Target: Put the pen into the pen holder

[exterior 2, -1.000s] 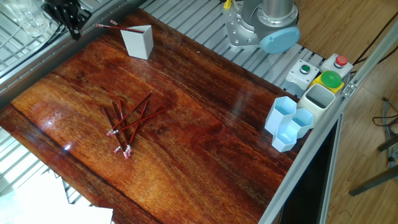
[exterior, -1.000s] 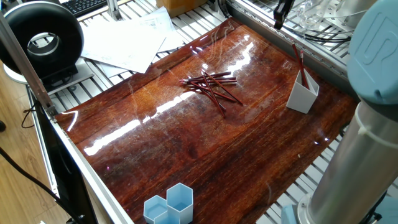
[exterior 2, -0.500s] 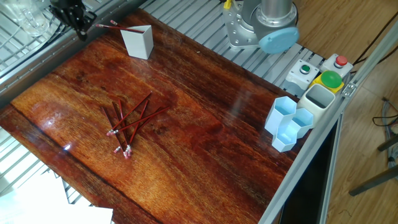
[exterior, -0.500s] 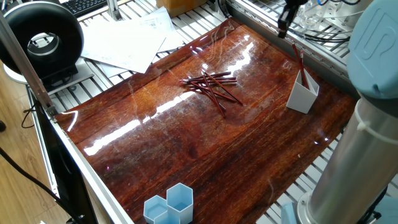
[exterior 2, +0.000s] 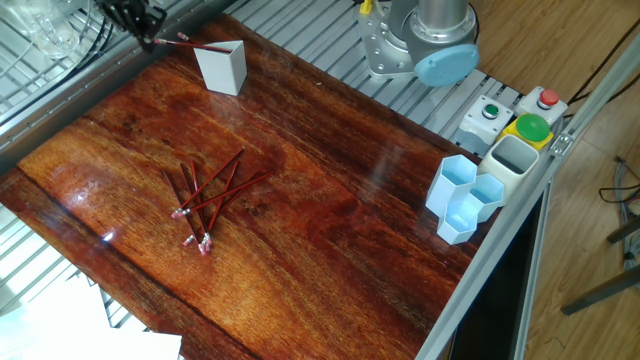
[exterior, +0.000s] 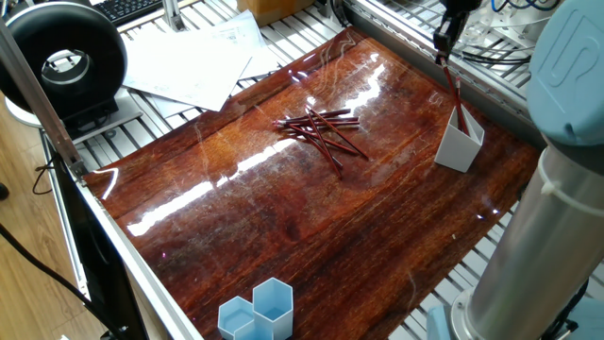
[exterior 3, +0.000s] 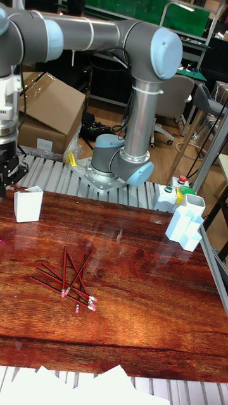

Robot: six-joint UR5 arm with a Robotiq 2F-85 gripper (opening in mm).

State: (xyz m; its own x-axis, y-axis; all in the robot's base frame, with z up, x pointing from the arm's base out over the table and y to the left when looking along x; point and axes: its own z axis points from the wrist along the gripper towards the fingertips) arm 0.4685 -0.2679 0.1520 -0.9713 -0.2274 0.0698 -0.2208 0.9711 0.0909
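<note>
The white pen holder (exterior: 460, 144) stands at the far right of the wooden table; it also shows as the pen holder (exterior 2: 222, 66) and the pen holder (exterior 3: 28, 204). Two red pens lean out of it, tips inside; their upper ends show on the pens (exterior 2: 195, 45). My gripper (exterior: 443, 40) hovers just beyond one upper end, over the table's back edge, also seen as the gripper (exterior 2: 143, 22) and the gripper (exterior 3: 9, 178). Its dark fingers are closed. Several more red pens (exterior: 322, 127) lie crossed mid-table.
Light blue hexagonal cups (exterior 2: 465, 200) and a button box (exterior 2: 512, 122) sit at one table edge. The arm's base (exterior 3: 117, 166) stands behind the table. Papers (exterior: 193, 61) and a black round device (exterior: 66, 66) lie beyond the other side.
My gripper has moved along the table's back edge toward the upper end of one leaning pen. The pens, the holder and the pile have not moved.
</note>
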